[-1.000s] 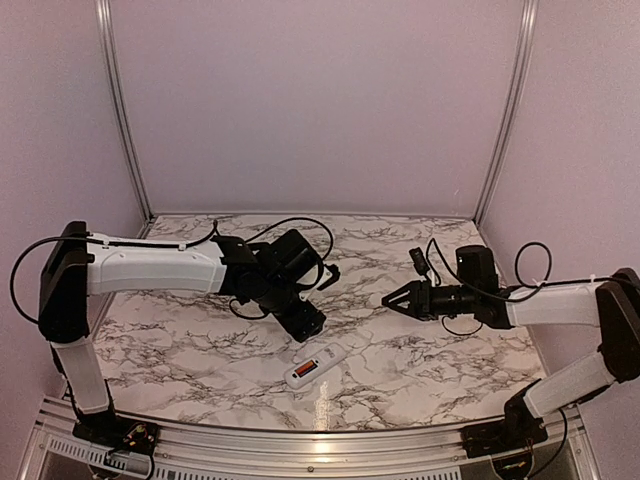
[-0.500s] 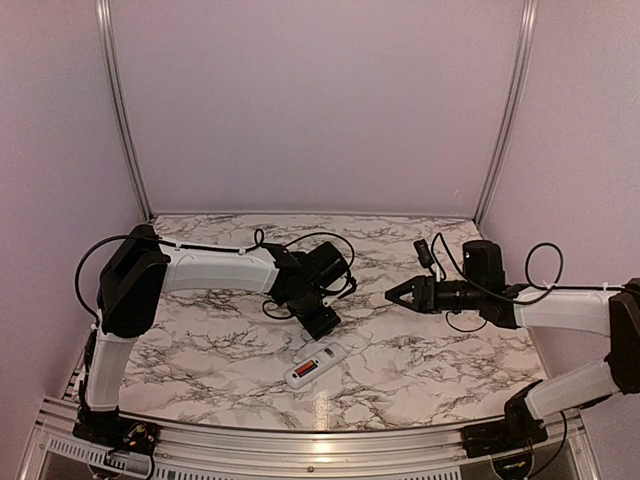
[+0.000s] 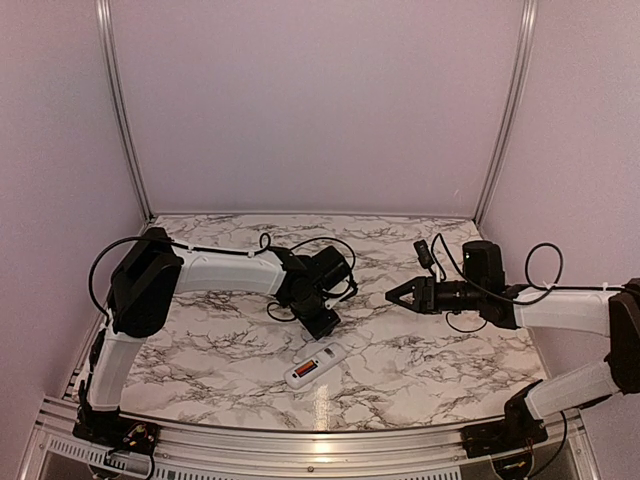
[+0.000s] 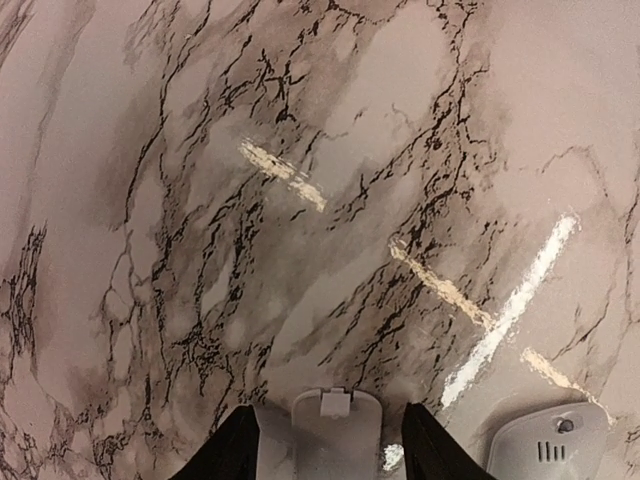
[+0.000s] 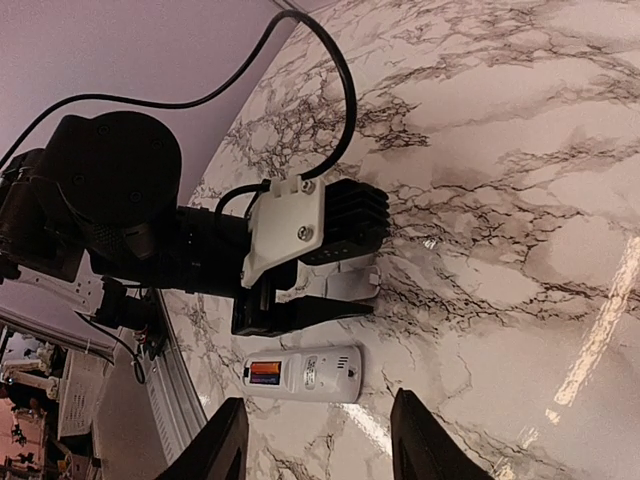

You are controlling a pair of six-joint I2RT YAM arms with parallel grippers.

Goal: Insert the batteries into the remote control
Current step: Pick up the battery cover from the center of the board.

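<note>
As the left arm (image 3: 215, 270) has shifted slightly rightward over the last second, its left tool (image 3: 322, 322) has come down low, just behind the remote control (image 3: 316, 365). The right arm (image 3: 560, 305) has only drifted slightly. Its right tool (image 3: 397, 295) hangs above the desk, well apart from the remote, with its fingers spread and nothing between them.

The remote has not moved. It lies face down near the front edge with its battery bay uncovered.

The left tool's fingers stand apart around a small white battery cover (image 4: 335, 430) lying flat on the desk. A sliver of desk seems to show on one side, so I judge the cover is straddled rather than pinched.

An orange-copper battery (image 5: 265, 372) sits in the bay. A dark band beside it may be the black one, but I cannot tell. The loading looks nearly finished, with closing the bay probably the step in hand.
</note>
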